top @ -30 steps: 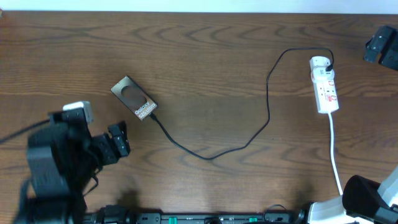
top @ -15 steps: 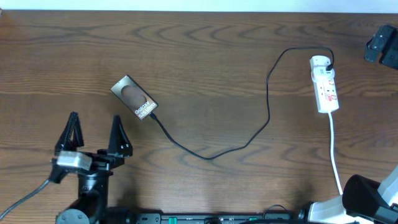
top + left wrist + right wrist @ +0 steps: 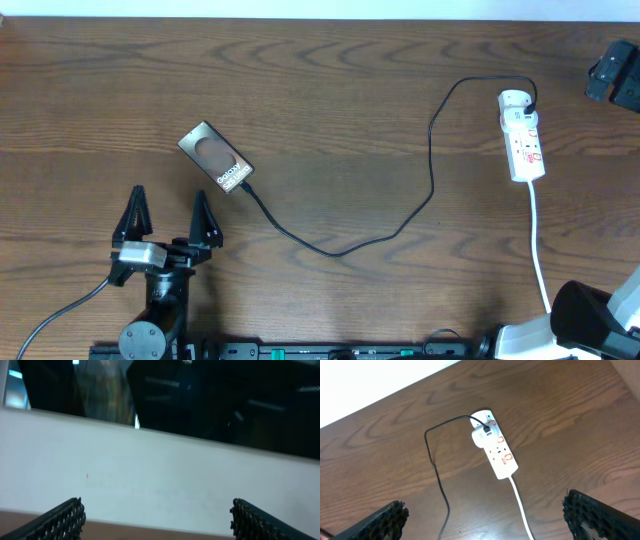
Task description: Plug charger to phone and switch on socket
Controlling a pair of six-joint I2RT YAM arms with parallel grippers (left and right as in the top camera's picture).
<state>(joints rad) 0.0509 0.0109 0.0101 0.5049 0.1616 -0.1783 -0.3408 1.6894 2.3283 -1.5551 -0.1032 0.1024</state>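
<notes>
Phone (image 3: 215, 157) showing white "Galaxy" lettering — charger (image 3: 432, 170) meeting its end; left gripper (image 3: 168, 196), right gripper (image 3: 485, 515) both gaping wide apart.

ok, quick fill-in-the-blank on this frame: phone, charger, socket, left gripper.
1. The left gripper has its jaws ___, holding nothing.
2. The charger is a thin ___ cable lying on the table between the phone and the socket.
3. The gripper closest to the phone is the ___ one.

Missing words: open; black; left.
</notes>
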